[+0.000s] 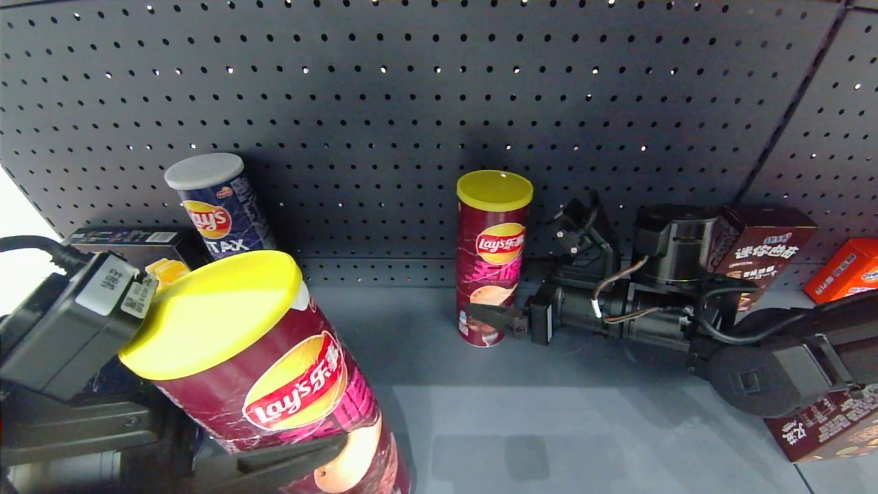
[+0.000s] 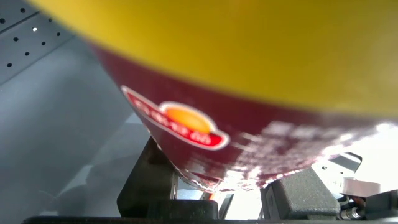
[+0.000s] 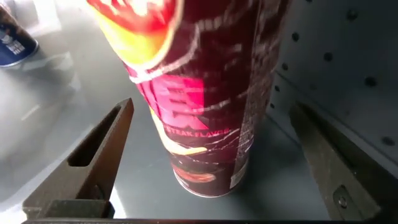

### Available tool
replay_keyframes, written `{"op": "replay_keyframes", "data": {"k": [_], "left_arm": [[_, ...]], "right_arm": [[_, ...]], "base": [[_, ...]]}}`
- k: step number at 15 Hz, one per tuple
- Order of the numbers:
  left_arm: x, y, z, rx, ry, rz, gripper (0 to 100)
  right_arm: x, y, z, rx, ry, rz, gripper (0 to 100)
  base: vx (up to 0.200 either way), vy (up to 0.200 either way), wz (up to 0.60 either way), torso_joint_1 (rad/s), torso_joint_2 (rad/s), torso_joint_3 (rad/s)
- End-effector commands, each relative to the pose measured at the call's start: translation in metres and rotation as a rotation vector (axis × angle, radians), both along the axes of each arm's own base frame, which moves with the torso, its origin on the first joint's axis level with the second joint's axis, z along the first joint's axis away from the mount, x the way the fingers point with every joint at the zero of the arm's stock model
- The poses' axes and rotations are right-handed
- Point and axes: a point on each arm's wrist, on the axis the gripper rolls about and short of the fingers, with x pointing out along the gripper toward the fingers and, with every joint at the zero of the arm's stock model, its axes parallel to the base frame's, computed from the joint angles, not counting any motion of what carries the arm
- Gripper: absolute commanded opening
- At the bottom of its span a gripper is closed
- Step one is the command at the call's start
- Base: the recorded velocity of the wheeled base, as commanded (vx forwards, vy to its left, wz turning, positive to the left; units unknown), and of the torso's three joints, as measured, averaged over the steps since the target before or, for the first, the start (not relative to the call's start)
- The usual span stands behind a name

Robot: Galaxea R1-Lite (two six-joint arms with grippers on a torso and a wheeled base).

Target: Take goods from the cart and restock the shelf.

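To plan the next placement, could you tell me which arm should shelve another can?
Left: the left gripper holds a yellow-lidded can over the shelf; the right gripper is open around the standing can.

Shelf floor: smooth painted metal, grey, matt with a faint sheen.
Back panel: dark perforated sheet metal, matt.
Tilted can and upright can: glossy printed wrap. Yellow lid on the tilted one: smooth plastic, low shine.
Blue can: same gloss. Its pale lid: plastic.
Brown box and orange box: coated card, slight gloss.
Right hand, fingers: dull, dark, matt.
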Motion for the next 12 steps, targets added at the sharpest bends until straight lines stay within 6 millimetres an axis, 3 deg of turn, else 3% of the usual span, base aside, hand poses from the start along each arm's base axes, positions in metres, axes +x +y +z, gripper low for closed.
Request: {"op": "replay_keyframes", "data": {"k": [1, 5, 6, 12], "left_arm": [[0.0, 0.0, 0.0001, 0.0, -0.001, 0.0, 0], [0.0, 0.0001, -0.0001, 0.0, 0.001, 0.0, 0], [-0.0007, 0.0005, -0.0026, 0.004, 0.006, 0.0, 0], [-0.0011, 0.0007, -0.0046, 0.007, 0.011, 0.0, 0]], "right_arm": [[0.0037, 0.0024, -0.0079, -0.011, 0.017, 0.001, 100], [0.0089, 0.0058, -0.0135, -0.011, 0.02, 0.001, 100], [0.0104, 0.0071, -0.0149, -0.008, 0.015, 0.015, 0], [0.0078, 0.0068, -0.0138, -0.004, 0.012, 0.019, 0]], "base": [[0.0, 0.0, 0.0, 0.0, 0.0, 0.0], [0.0, 0.0, 0.0, 0.0, 0.0, 0.0], [0.0, 0.0, 0.0, 0.0, 0.0, 0.0], [0.0, 0.0, 0.0, 0.0, 0.0, 0.0]]}}
